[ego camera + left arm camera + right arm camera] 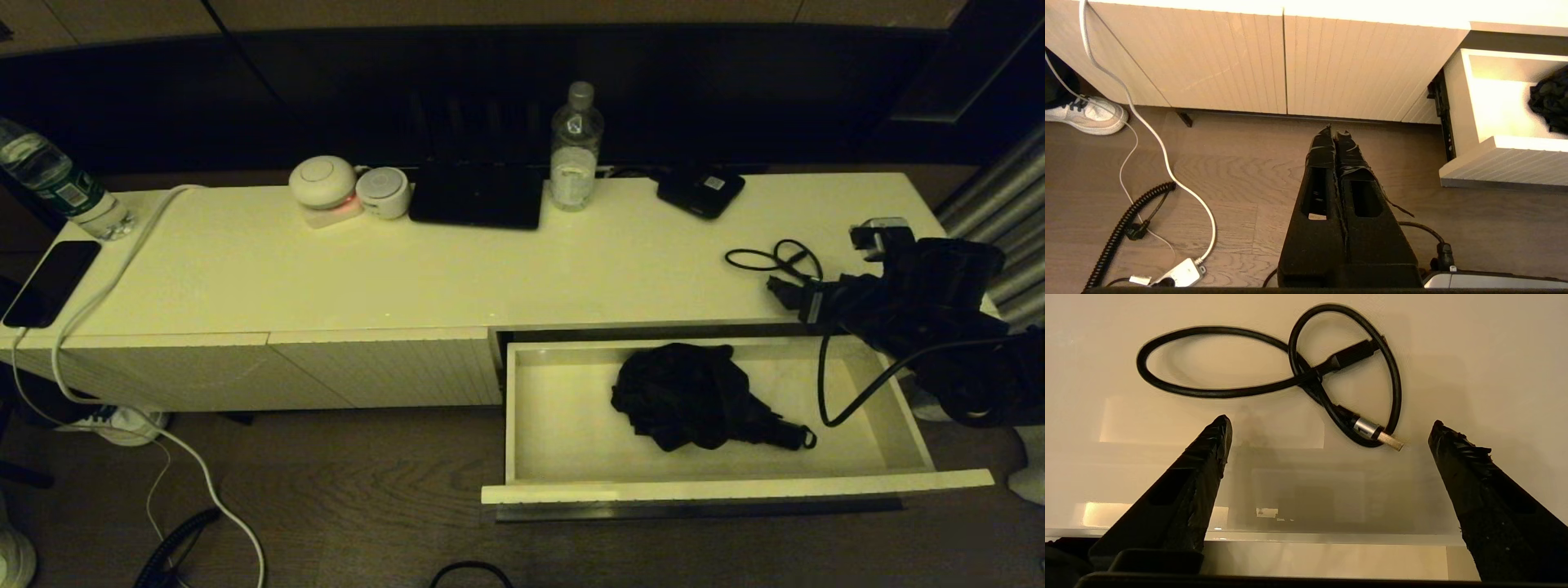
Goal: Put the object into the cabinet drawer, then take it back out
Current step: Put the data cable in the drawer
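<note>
Black compact folding umbrella (690,396), soft bunched fabric, lies in open white drawer (718,490); stiff short handle (785,435) looks best hold; right gripper (1327,457) gaping over cabinet top, left gripper (1336,136) closed, empty, parked low.

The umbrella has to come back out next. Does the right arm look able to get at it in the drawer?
Probably yes. The drawer is pulled open with nothing over the umbrella, and the right gripper is open above the cabinet top just behind it, empty, near only a cable loop.
</note>
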